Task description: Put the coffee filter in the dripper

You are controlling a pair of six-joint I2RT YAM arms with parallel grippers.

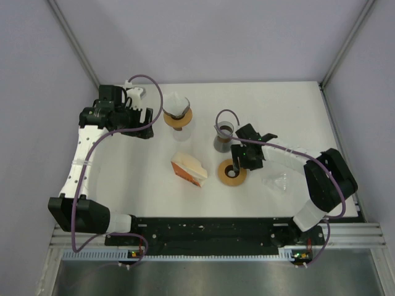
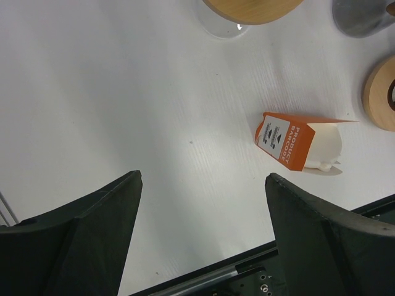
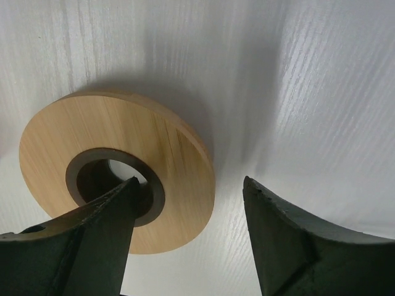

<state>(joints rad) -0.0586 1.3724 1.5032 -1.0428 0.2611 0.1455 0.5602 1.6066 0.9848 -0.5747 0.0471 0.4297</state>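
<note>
A white paper coffee filter (image 1: 175,102) stands as a cone in the dripper (image 1: 178,119), which has a wooden collar and sits at the back middle of the table. My left gripper (image 1: 147,123) is open just left of it, touching nothing. In the left wrist view the gripper (image 2: 203,179) has only bare table between its fingers, and the dripper's collar (image 2: 253,7) is cut by the top edge. My right gripper (image 1: 236,165) hangs open over a separate wooden ring (image 1: 232,173). In the right wrist view the gripper (image 3: 189,185) has one finger over the hole of that ring (image 3: 179,160).
An orange filter box (image 1: 188,168) lies open in the middle of the table, also seen in the left wrist view (image 2: 296,145). A grey cup (image 1: 223,139) stands behind the right gripper. A clear glass piece (image 1: 278,182) lies to the right of the ring.
</note>
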